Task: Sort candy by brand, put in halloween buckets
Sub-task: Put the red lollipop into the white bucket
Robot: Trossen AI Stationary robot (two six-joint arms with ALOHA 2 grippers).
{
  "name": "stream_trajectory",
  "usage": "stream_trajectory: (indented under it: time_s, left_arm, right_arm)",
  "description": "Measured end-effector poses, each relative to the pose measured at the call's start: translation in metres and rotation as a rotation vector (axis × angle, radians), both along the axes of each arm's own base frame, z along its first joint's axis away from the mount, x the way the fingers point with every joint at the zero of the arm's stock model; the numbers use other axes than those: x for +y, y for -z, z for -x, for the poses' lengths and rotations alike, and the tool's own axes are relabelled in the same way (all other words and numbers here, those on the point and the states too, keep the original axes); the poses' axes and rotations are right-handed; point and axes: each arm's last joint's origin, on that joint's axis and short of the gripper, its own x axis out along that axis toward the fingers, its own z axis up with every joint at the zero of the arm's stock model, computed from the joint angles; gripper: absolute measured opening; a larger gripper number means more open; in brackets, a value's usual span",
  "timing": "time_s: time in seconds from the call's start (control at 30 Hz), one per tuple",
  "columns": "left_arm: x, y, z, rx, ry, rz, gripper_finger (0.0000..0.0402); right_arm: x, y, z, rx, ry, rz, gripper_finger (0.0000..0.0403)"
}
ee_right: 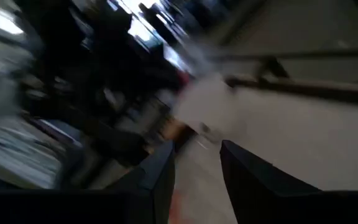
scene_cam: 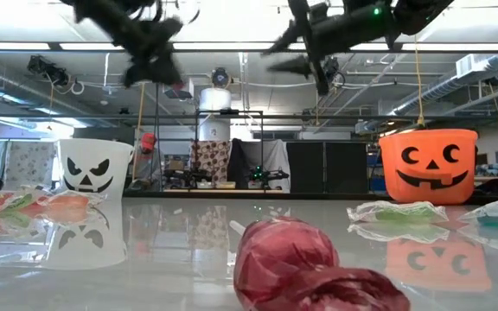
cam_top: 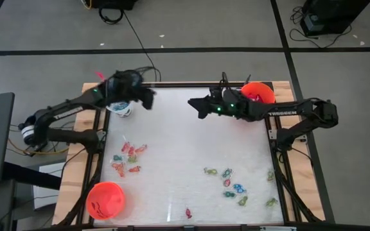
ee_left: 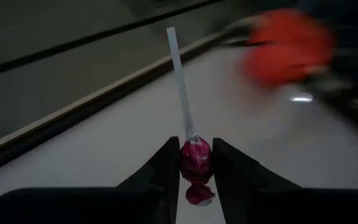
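Left gripper (cam_top: 148, 97) hangs above the far left part of the table (cam_top: 185, 147), beside the white bucket (cam_top: 119, 108), and its fingers are pinched on a red lollipop (ee_left: 196, 163). They hold the wrapped head, and the white stick points away from them. I judge this candy as light, with a hard head under a slippery crinkling wrapper; the head is the better place to grip, because the thin stick could turn or slide between the fingers.

On the table lie a group of red and green pieces (cam_top: 128, 159) at the left, one orange bucket (cam_top: 105, 199) at the near left corner, and green and blue pieces (cam_top: 231, 186) at the right.

Right gripper (cam_top: 199, 106) is in the air near the other orange bucket (cam_top: 258, 93), its fingers apart and holding nothing.
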Motion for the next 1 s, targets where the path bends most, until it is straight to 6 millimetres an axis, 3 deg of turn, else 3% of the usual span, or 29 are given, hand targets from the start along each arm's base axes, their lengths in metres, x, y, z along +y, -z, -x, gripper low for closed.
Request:
stream_trajectory:
  time_s: [0.13,0.33,0.57,0.8,1.0]
  left_arm:
    - [0.014,0.012,0.038,0.22,-0.203,0.061,0.0088]
    - [0.032,0.032,0.063,0.489,-0.41,0.134,0.0088]
    - [0.056,0.057,0.067,0.604,-0.556,0.254,0.0101]
    - [0.074,0.088,0.065,0.746,-0.574,0.381,0.0181]
    - [0.071,0.083,0.065,0.717,-0.554,0.383,0.0234]
  right_arm:
    - [-0.004,0.012,0.004,0.118,-0.005,-0.041,0.0142]
    - [-0.009,0.017,0.004,0.158,-0.01,-0.02,0.0142]
    - [-0.014,0.02,0.006,0.195,-0.039,-0.008,0.0142]
    - [-0.012,0.026,0.008,0.263,-0.074,-0.031,0.0143]
    - [-0.009,0.028,0.009,0.278,-0.116,-0.055,0.0143]
